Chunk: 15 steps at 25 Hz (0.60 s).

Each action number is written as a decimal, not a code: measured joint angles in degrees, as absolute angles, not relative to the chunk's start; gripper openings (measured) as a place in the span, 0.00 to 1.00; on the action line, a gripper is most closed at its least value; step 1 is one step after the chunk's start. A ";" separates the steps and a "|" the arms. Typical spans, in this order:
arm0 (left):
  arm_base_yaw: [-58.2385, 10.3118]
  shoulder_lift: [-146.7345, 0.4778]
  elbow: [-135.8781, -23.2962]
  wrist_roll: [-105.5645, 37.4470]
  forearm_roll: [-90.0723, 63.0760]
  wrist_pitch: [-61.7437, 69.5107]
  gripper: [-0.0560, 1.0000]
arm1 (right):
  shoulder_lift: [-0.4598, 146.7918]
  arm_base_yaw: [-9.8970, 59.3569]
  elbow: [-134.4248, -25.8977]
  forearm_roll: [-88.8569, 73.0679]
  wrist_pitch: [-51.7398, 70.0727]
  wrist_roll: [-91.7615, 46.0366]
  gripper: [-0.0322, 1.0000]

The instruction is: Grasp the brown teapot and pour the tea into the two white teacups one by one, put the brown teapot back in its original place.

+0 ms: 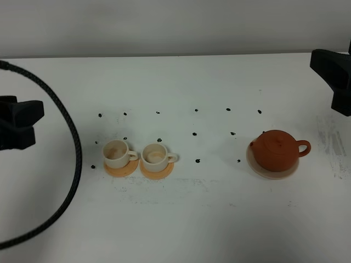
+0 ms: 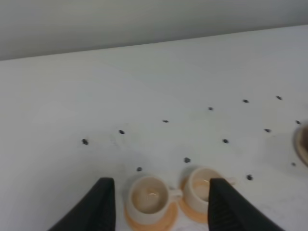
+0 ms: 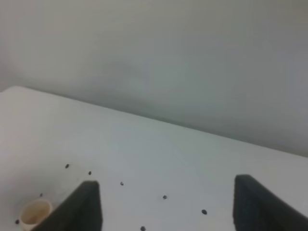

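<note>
The left tool [image 2: 161, 182] is spread, its black fingers [image 2: 103, 202] well apart with nothing pinched between them. Ahead of it and lower down stand the two white teacups, the nearer teacup [image 1: 116, 153] and the farther teacup [image 1: 155, 155]. They are side by side and just apart, each upright on its own orange coaster [image 1: 122, 170], with handles turned away from this tool. Their insides are tan-stained; whether liquid lies in them is hard to tell. A black cable [image 1: 74, 164] loops from this arm over the worktop [image 1: 192, 213].

The right tool [image 3: 167, 180] is spread too, holding nothing, and hangs above the worktop. The brown teapot [image 1: 277, 149] sits lower down, off to one side of this tool, between it and the cups. It is upright with its lid on and rests on the pale disc [image 1: 262, 170], handle toward this tool, spout toward the left tool. It is well apart from both tools. Small dark marks [image 1: 196, 110] dot the worktop between teapot and cups
</note>
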<state>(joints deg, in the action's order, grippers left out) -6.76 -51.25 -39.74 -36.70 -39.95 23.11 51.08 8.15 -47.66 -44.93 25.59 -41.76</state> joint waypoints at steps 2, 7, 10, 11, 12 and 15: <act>-6.76 -47.17 -39.67 -36.64 -39.77 26.57 0.45 | 51.08 8.15 -47.66 -43.31 25.77 -40.80 0.57; -6.76 -37.56 -39.67 -32.89 -36.26 37.42 0.43 | 51.08 8.15 -47.60 -40.44 25.83 -39.66 0.57; -6.76 -32.21 -39.67 -26.82 -30.43 43.26 0.40 | 51.08 8.15 -47.60 -40.18 25.83 -39.47 0.57; -6.76 -30.44 -39.67 -24.45 -28.13 45.23 0.39 | 51.08 8.15 -47.60 -40.05 25.83 -39.41 0.57; -6.76 -28.67 -39.67 -22.10 -25.80 47.19 0.38 | 51.08 8.15 -47.60 -39.77 25.83 -39.41 0.57; -6.76 -23.98 -39.67 -15.80 -19.73 52.26 0.36 | 52.02 8.15 -47.60 -39.37 25.77 -39.41 0.57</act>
